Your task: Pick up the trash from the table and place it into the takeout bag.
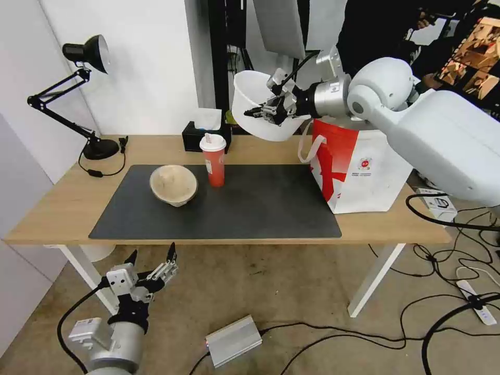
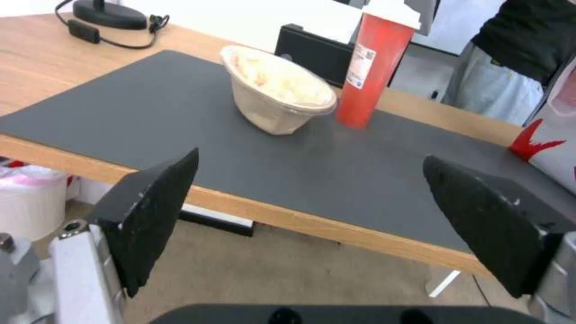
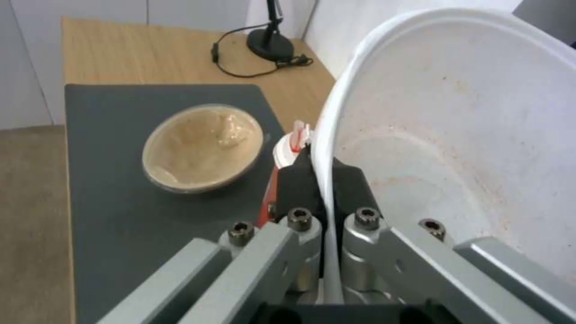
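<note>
My left gripper hung low in front of the table, below its near edge, with its fingers spread wide and nothing between them; I judged that arm to be idle, kept out of the working space. On the dark mat the beige bowl sat upright on its base, and the red cup stood upright just beside it, both waiting where either arm could reach them. A black tissue box stood behind the cup, not part of my job.

Further right, my right gripper was raised well above the tabletop, clamped on the rim of the white bowl: one pad inside the wall, one outside. I held the bowl tipped, its mouth towards the left, probably because a rim pinch lets it hang that way. The takeout bag stood on the table's right end, and the bowl hovered above and just left of its opening, not yet inside.
</note>
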Controlling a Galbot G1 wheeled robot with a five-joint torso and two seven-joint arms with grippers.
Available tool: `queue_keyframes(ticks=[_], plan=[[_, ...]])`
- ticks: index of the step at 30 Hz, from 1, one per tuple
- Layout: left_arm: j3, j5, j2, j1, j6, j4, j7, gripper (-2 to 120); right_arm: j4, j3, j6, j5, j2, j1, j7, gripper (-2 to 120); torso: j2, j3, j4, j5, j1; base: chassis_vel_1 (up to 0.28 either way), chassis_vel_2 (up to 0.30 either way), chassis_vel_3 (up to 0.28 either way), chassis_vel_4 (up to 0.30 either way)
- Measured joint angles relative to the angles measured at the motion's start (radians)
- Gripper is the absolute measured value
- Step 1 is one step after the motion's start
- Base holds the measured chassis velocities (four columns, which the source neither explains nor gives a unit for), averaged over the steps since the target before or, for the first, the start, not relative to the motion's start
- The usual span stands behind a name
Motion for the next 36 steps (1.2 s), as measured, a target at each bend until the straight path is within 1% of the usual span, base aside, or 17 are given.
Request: queue_keyframes(ticks=[8,15,23,36], plan=[[0.004,-0.002,-0.008,-0.005,0.002,-0.004,0.000,100,-0.013,0.023,0.000,0.000,-0.010,-0.008,0.001,0,0.000,0.000,0.0000,-0.0001,0.000,0.000,0.000,0.000,0.000],[0.003,-0.005,-0.001,-0.001,0.002,-0.009,0.000,100,-0.021,0.032,0.000,-0.001,-0.027,-0.009,0.001,0,0.000,0.000,0.0000,0.0000,0.000,0.000,0.000,0.000,0.000],[0.002,-0.006,0.002,0.003,0.002,-0.017,0.000,100,-0.028,0.040,0.004,-0.003,-0.078,-0.016,-0.004,0,0.000,0.000,-0.0002,0.0001,0.000,0.000,0.000,0.000,0.000],[0.009,-0.002,-0.002,0.005,0.002,-0.019,0.000,100,-0.045,0.061,0.012,-0.002,-0.115,-0.016,-0.012,0,0.000,0.000,0.0000,0.0000,0.000,0.000,0.000,0.000,0.000]])
